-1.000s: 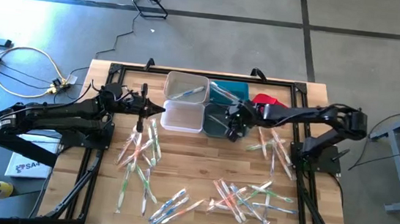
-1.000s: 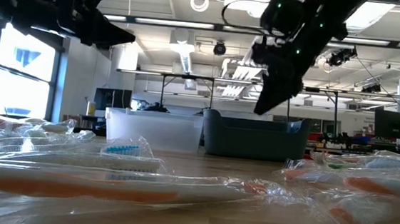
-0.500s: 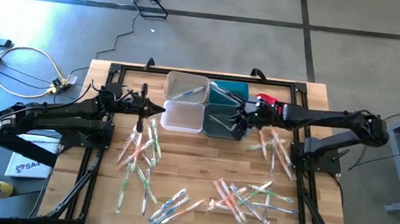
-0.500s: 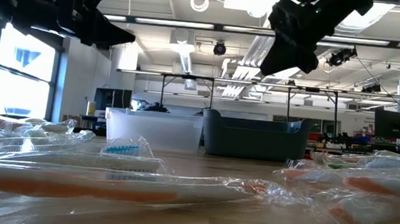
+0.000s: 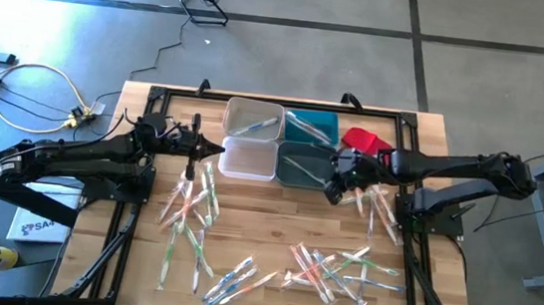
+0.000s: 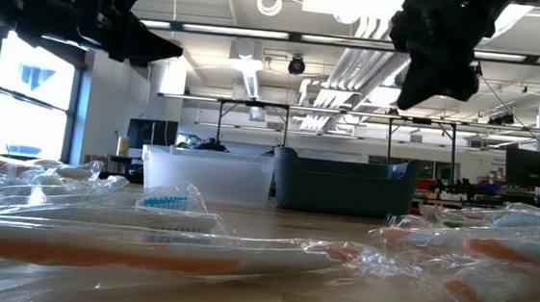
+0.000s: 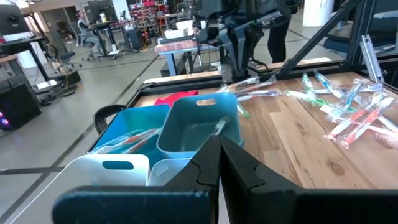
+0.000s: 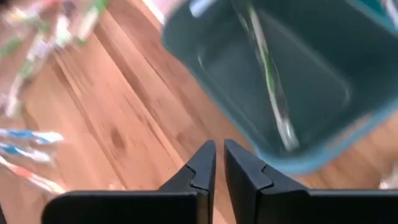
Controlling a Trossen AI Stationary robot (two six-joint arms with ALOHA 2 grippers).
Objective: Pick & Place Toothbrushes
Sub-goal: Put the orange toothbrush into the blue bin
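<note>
Four small bins are grouped at twelve o'clock on the wooden tabletop (image 5: 277, 208): a clear bin (image 5: 253, 117) and a bright blue bin (image 5: 312, 125) at the back, a white bin (image 5: 248, 158) and a dark teal bin (image 5: 303, 165) in front. The right gripper (image 5: 330, 190) is seen raised just off the dark teal bin's four-o'clock corner, its fingers (image 8: 202, 167) drawn almost together with only a narrow slit between them and nothing held. One green-accented toothbrush (image 8: 268, 87) is shown lying inside the dark teal bin in the right wrist view. The left gripper (image 5: 218, 148) is poised at the white bin's nine-o'clock edge, pinched fully closed and empty, as the left wrist view shows. Wrapped toothbrushes (image 5: 331, 268) are scattered over the tabletop in loose clusters: one at nine o'clock below the left gripper, one at three o'clock beside the right arm, and a larger spread from five to six o'clock. A red cloth-like piece (image 5: 365, 139) is seen just beside the bright blue bin, at one o'clock.
</note>
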